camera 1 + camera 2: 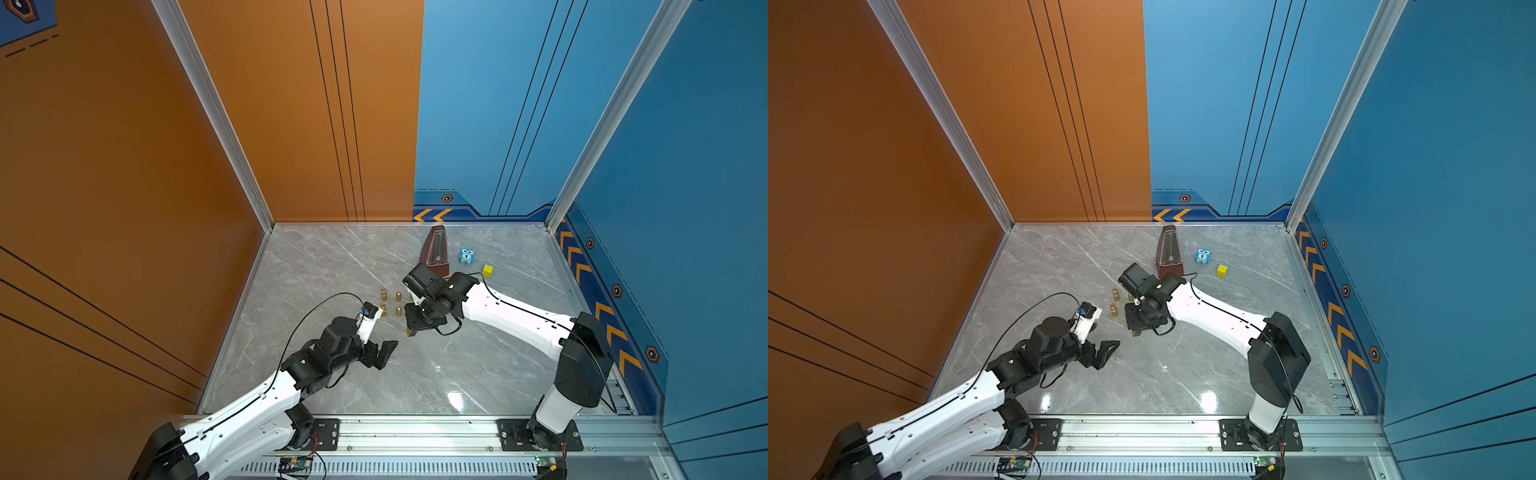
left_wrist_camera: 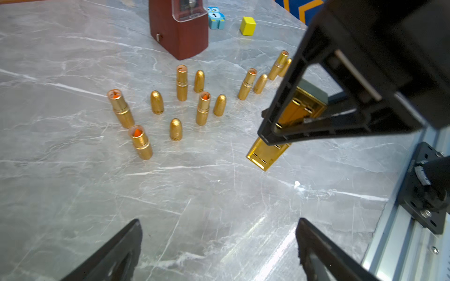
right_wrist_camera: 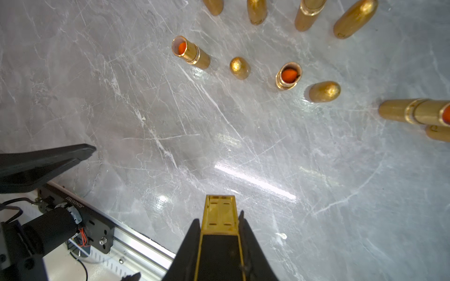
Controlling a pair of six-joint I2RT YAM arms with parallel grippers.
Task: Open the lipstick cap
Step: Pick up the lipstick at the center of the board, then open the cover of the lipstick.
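A square gold and black lipstick (image 3: 220,211) is held in my right gripper (image 3: 220,220), which is shut on its black part. The gold end sticks out past the fingertips, well above the marble table. In both top views this right gripper (image 1: 410,329) points down near the table's middle, and the gold tip of the lipstick (image 1: 409,332) shows below it. The left wrist view shows the same lipstick (image 2: 266,154) tilted, with one right finger (image 2: 304,132) across it. My left gripper (image 2: 219,221) hangs open and empty a short way to its left (image 1: 387,354).
Several uncapped round gold lipsticks (image 2: 120,108) with orange sticks stand beside bullet-shaped gold caps (image 2: 175,129) behind the grippers. A brown metronome (image 1: 434,253), a blue owl block (image 1: 466,256) and a yellow cube (image 1: 488,271) stand farther back. An aluminium rail (image 1: 415,432) runs along the front.
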